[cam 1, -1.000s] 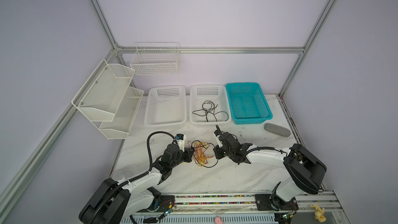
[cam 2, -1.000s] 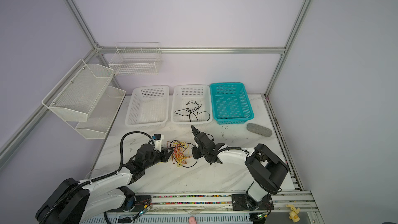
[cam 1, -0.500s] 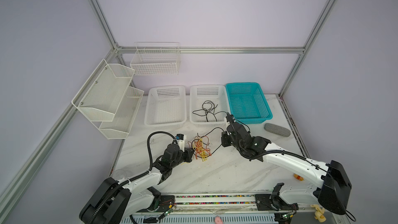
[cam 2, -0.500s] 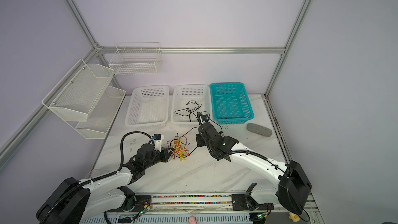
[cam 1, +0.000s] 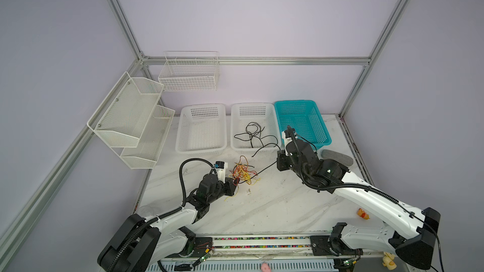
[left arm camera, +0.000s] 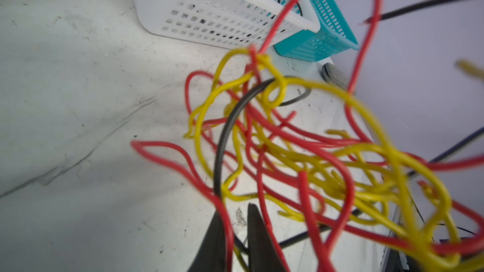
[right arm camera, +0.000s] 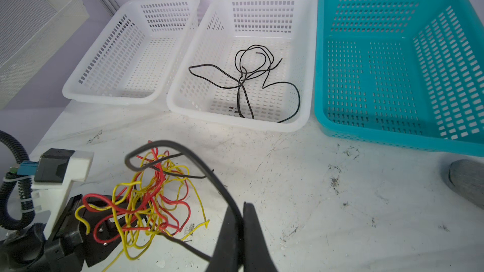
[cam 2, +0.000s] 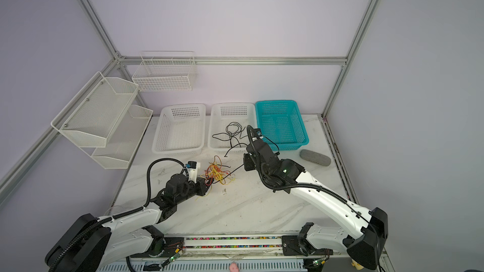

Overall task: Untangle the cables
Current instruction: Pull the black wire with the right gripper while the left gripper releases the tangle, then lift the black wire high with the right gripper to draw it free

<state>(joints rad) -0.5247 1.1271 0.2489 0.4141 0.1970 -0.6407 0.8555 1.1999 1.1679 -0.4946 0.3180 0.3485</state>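
Observation:
The cables (cam 1: 242,172) (cam 2: 218,172) lie as a red and yellow tangle on the white table, with a black cable (cam 1: 267,167) running out of it to the right. My left gripper (cam 1: 235,180) (left arm camera: 235,213) is at the tangle's left edge. Its fingers stand slightly apart, with red, yellow and black strands lying across and between them. My right gripper (cam 1: 278,163) (right arm camera: 242,210) is raised to the right of the tangle and shut on the black cable (right arm camera: 199,163). More black cable (cam 1: 255,134) lies in the middle white basket (cam 1: 277,126).
A second white basket (cam 1: 183,132) and a teal basket (cam 1: 322,126) stand in a row at the back. A grey oblong object (cam 1: 336,155) lies by the teal basket. Two wire racks (cam 1: 131,116) hang on the left wall. A small yellow toy (cam 1: 362,213) sits near the right arm.
My right gripper has drawn back and to the right, away from the tangle, pulling the black cable out with it. The left gripper's fingers have parted a little.

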